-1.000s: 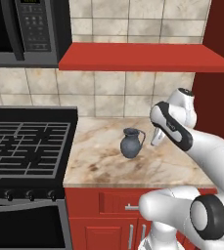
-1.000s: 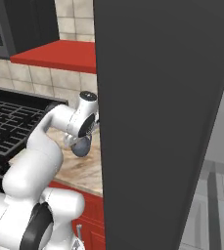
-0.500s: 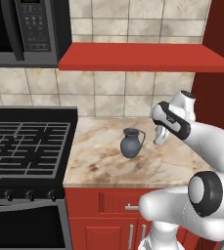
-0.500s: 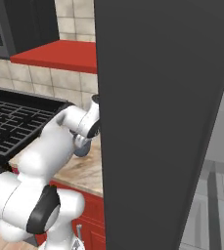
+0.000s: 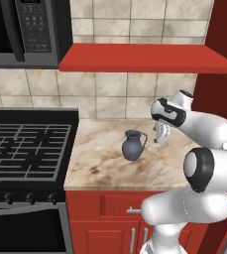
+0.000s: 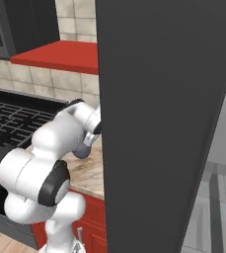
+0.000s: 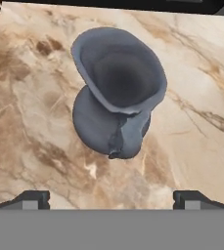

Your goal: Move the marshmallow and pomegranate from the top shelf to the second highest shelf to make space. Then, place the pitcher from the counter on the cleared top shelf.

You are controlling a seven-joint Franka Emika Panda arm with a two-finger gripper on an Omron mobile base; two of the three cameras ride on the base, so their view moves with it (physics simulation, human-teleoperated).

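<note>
The dark blue-grey pitcher stands upright on the beige marbled counter, its small handle turned to the right. My gripper hangs just right of that handle, a little above the worktop, open and holding nothing. In the hand view the pitcher lies ahead with its flared mouth toward me, and my gripper has its tips spread wide on either side. The marshmallow, the pomegranate, the top shelf and the second highest shelf are hidden behind the tall dark fridge panel.
A black gas stove borders the counter on the left, with a microwave above it. A red wall shelf overhangs the counter. A dark red side wall closes the right end, and red cabinet fronts run below.
The arm's elbow has swung higher and nearer the cameras. The hand has stayed beside the pitcher with its jaws open, and the pitcher has not moved.
</note>
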